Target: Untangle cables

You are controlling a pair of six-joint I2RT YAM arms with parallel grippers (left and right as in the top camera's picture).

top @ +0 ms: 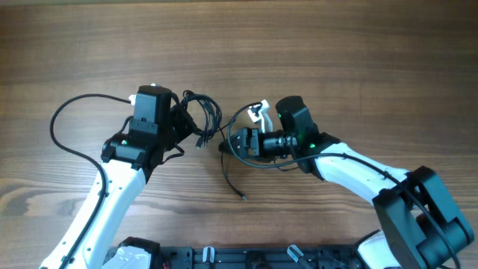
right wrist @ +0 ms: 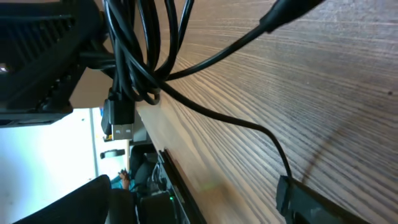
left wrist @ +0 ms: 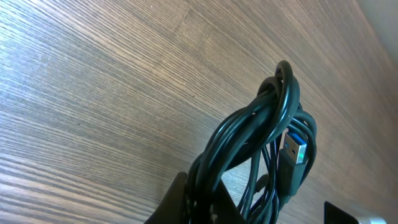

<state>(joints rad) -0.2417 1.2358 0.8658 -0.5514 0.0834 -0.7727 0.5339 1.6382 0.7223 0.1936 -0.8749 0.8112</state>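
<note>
Cables (left wrist: 249, 143) knotted in left claw (top: 181, 123), table (top: 299, 45)

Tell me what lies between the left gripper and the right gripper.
The overhead view shows the tangled cables, gripped by the left gripper, filling most of the stretch to the right gripper.

Robotics lab, wood-grain table (top: 314, 45), two robot arms (top: 112, 202)

Thin black cables (top: 202, 118), tangled loops bunched together, one loose strand (top: 227, 170) trailing over the table (top: 336, 45)
</note>
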